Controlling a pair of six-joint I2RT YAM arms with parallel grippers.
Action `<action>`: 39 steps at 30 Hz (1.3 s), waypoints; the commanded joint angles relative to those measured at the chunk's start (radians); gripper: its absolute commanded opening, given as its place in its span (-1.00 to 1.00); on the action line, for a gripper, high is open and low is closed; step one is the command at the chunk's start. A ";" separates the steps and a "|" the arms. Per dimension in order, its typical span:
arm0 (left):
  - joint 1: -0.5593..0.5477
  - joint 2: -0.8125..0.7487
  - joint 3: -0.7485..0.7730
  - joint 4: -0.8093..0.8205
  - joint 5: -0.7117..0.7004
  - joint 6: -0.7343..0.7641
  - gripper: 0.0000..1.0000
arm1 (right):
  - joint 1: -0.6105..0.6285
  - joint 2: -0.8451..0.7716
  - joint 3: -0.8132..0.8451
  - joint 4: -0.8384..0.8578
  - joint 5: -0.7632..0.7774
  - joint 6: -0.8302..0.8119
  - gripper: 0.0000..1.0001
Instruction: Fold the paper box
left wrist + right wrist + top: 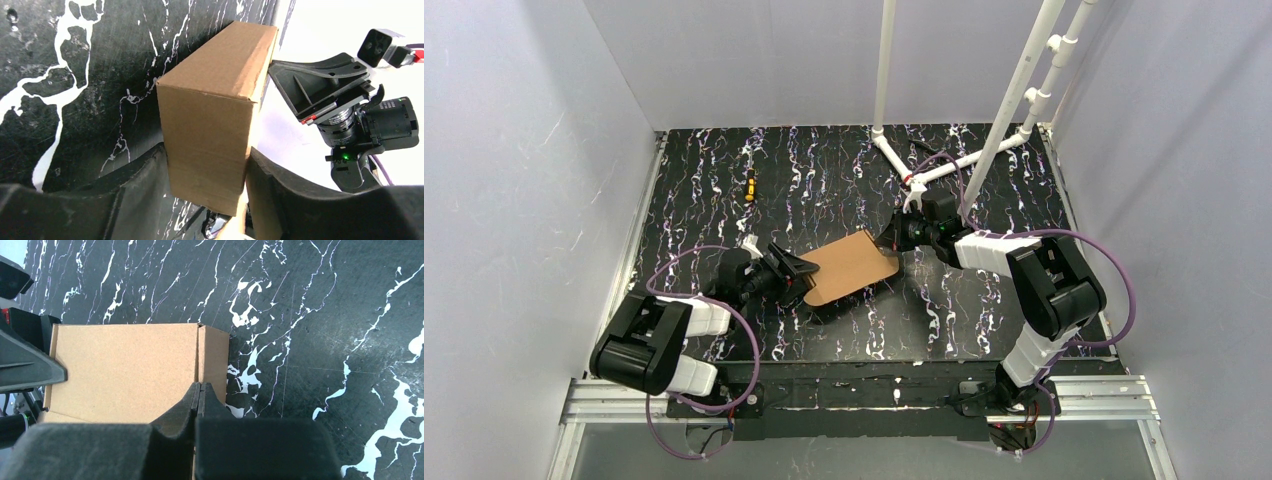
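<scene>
Top external view: the paper box (852,265), brown and folded into a closed rectangular shape, lies at the middle of the black marbled tabletop (984,310), between the two arms; whether it rests on the surface or is lifted cannot be told. The left end effector (799,272) grips the box's near-left end, one finger (140,172) pressed against each side. The right end effector (200,387) is fully closed, with its tips touching the box's far-right edge at a seam. A small yellow-and-black object (749,186) lies well apart, farther back.
</scene>
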 commanded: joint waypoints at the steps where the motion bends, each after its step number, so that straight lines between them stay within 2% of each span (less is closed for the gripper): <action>1: -0.010 0.021 0.027 0.036 -0.005 -0.038 -0.07 | 0.000 0.028 -0.020 -0.024 -0.012 0.003 -0.96; 3: -0.010 0.027 0.025 0.039 -0.010 -0.044 -0.21 | 0.004 0.022 -0.021 -0.017 -0.028 -0.001 -0.90; 6: -0.011 0.020 0.016 0.042 -0.021 -0.057 -0.42 | 0.013 0.002 -0.020 -0.010 -0.069 -0.018 -0.69; 12: -0.006 -0.033 -0.024 0.037 -0.035 -0.121 -0.54 | 0.030 -0.129 -0.004 -0.059 -0.146 -0.151 -0.13; 19: 0.004 -0.166 -0.032 -0.086 -0.039 -0.187 -0.53 | 0.041 -0.229 0.057 -0.223 -0.243 -0.390 0.06; 22: 0.010 -0.235 -0.012 -0.193 -0.040 -0.201 -0.53 | 0.042 -0.269 0.122 -0.392 -0.321 -0.666 0.18; 25: 0.014 -0.274 0.032 -0.310 -0.017 -0.197 -0.52 | 0.042 -0.292 0.218 -0.624 -0.364 -0.978 0.41; 27: 0.014 -0.279 0.048 -0.343 0.000 -0.199 -0.51 | 0.042 -0.288 0.291 -0.750 -0.356 -1.132 0.63; 29: 0.014 -0.275 0.059 -0.354 0.019 -0.214 -0.51 | 0.044 -0.268 0.358 -0.879 -0.361 -1.291 0.94; 32: 0.014 -0.267 0.076 -0.364 0.049 -0.254 -0.49 | 0.053 -0.232 0.416 -1.089 -0.404 -1.610 0.97; 35: 0.014 -0.269 0.100 -0.379 0.076 -0.318 -0.46 | 0.077 -0.216 0.407 -1.178 -0.419 -1.839 0.97; 39: 0.014 -0.269 0.141 -0.437 0.094 -0.367 -0.39 | 0.157 -0.227 0.391 -1.098 -0.338 -1.862 0.97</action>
